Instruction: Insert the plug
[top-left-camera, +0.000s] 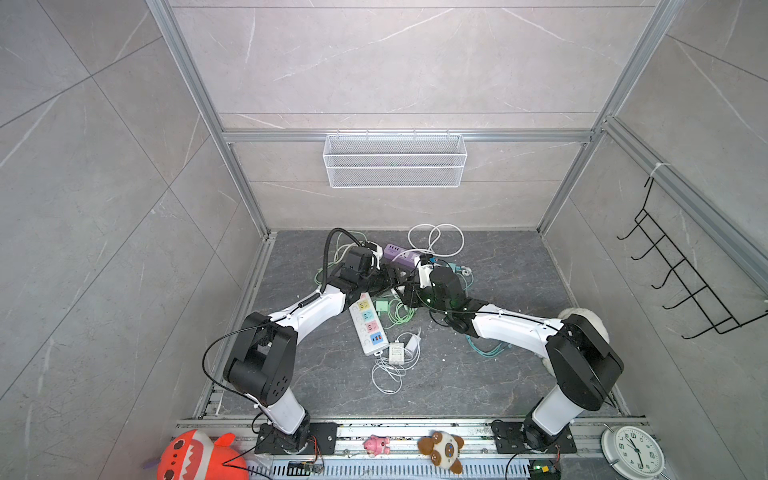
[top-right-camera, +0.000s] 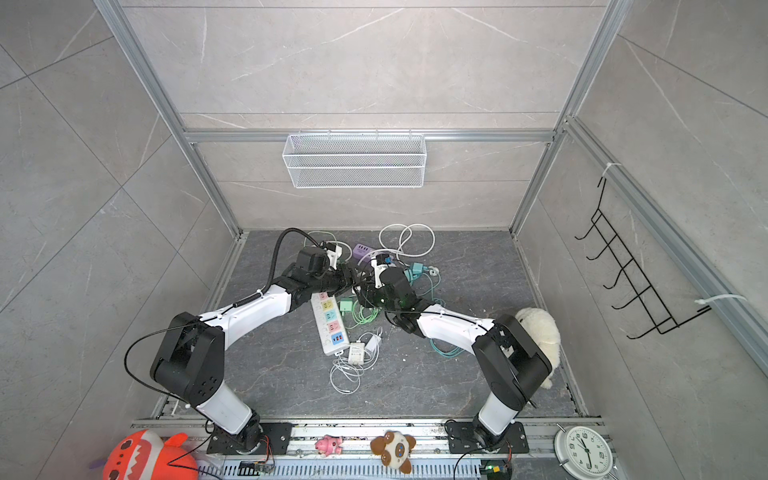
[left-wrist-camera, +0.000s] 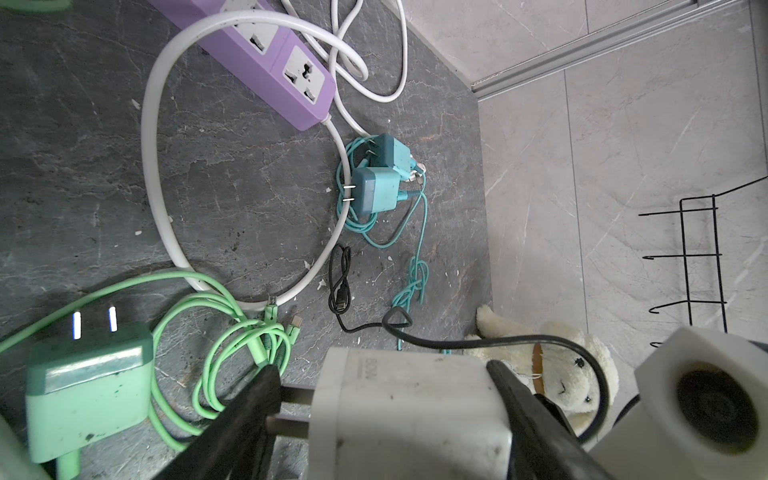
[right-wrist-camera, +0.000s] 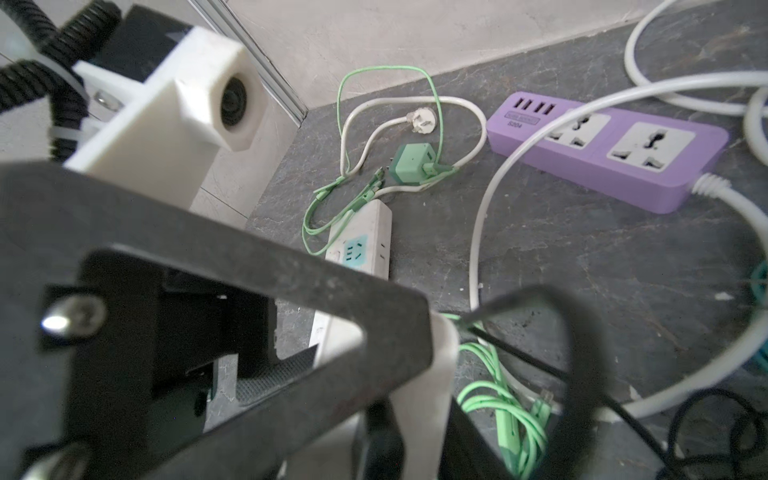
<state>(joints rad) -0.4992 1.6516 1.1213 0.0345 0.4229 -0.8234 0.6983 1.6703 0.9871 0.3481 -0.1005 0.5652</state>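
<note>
One plug, the white charger (left-wrist-camera: 407, 411), sits clamped in the left gripper (left-wrist-camera: 382, 370), prongs (left-wrist-camera: 291, 411) bare; whether the right gripper (top-left-camera: 406, 291) is wide or narrow I cannot tell. I'd square the prongs before seating — the purple power strip (top-left-camera: 399, 253) lies at 12 o'clock.

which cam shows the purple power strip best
The right wrist view: nearly the whole purple power strip shows, USB ports and both sockets clear. The left wrist view crops one end; both top views show it small, partly hidden.
</note>
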